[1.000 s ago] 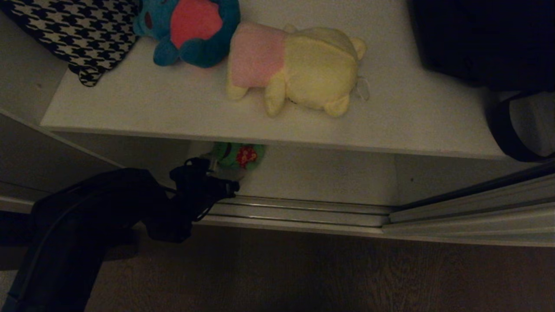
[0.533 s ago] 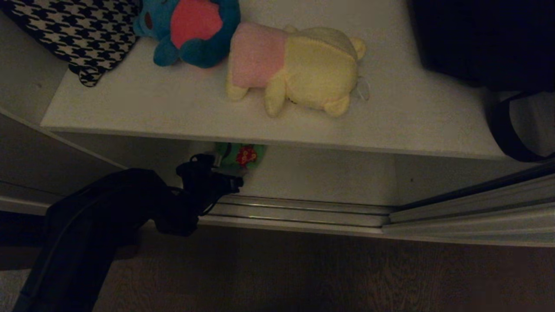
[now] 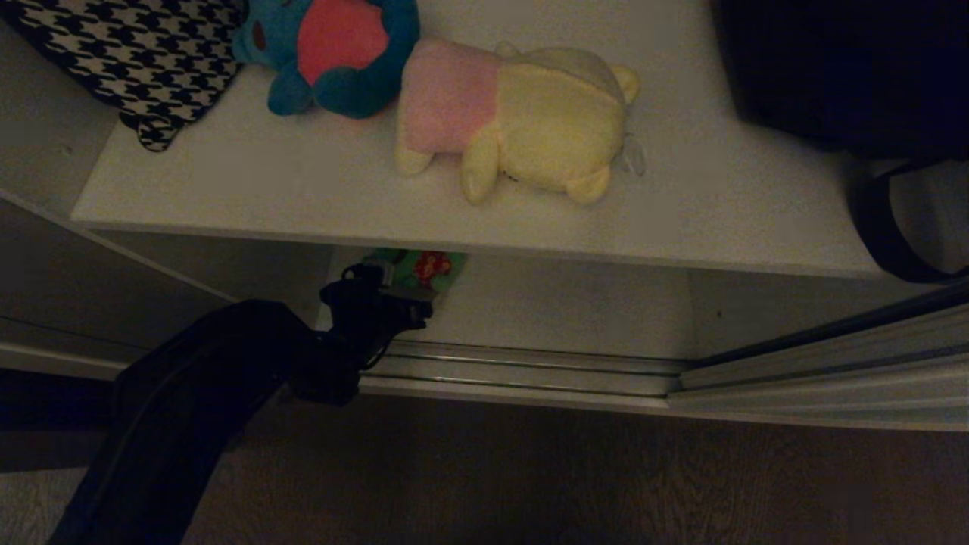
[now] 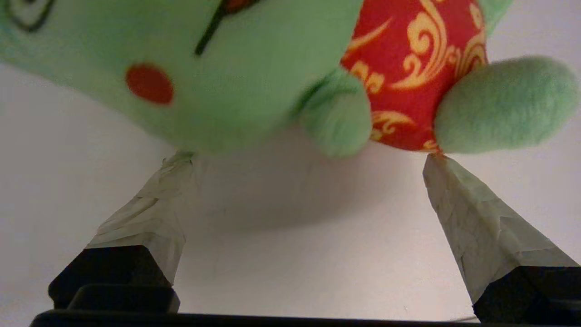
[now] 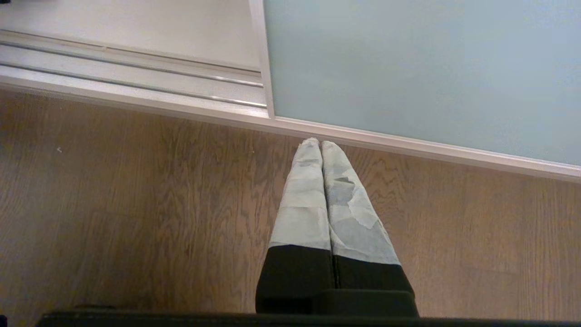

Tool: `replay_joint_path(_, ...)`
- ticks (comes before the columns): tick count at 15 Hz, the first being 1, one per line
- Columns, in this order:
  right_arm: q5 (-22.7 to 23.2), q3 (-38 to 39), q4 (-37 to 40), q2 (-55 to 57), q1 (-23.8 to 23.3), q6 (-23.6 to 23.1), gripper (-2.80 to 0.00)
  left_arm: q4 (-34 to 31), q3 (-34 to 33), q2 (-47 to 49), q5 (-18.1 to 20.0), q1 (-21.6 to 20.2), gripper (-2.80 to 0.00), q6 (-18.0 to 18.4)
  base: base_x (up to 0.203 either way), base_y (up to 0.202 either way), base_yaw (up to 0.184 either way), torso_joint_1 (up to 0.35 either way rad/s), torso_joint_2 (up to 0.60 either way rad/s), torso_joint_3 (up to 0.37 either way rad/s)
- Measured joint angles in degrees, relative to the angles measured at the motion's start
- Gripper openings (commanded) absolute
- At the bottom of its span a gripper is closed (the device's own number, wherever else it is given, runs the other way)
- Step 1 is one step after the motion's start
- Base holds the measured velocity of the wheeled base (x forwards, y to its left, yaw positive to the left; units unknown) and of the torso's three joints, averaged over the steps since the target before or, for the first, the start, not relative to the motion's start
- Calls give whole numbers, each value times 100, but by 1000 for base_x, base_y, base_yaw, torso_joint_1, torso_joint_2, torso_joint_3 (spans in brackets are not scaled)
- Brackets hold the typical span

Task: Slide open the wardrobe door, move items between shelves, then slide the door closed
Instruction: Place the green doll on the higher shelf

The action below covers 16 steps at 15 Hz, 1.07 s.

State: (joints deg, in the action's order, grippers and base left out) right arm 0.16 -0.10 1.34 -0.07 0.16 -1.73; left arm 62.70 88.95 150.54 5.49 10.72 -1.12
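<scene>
Left gripper (image 4: 304, 156) is spread wide on the lower shelf (image 4: 281, 254), tips right at the green plush toy (image 4: 254, 68) near that shelf's front edge, probably lined up to grab it; nothing held yet; right gripper (image 5: 321, 145) is pinched together, parked over the floor by the sliding wardrobe door (image 5: 422, 68).

You will find no readable text, label, brand or number in any of the three views. The green plush toy (image 4: 254, 77) carries only gold swirl ornament on its red cloth, not letters. A small pale tag (image 3: 633, 160) hangs off the cream-yellow plush toy (image 3: 522, 121), but it appears blank from the head view, perhaps only because the light is dim.
</scene>
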Motion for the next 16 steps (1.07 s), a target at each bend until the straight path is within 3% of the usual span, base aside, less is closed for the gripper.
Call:
replay_joint_path(6, -1, 0, -1, 0, 0, 0, -280, -5, 152, 111, -6, 0, 0, -6, 0, 0, 0, 0, 0, 0)
replay_joint_path(16, -2, 0, -2, 0, 0, 0, -280, 83, -177, -68, 35, 0, 0, -2, 0, 0, 0, 0, 0, 0)
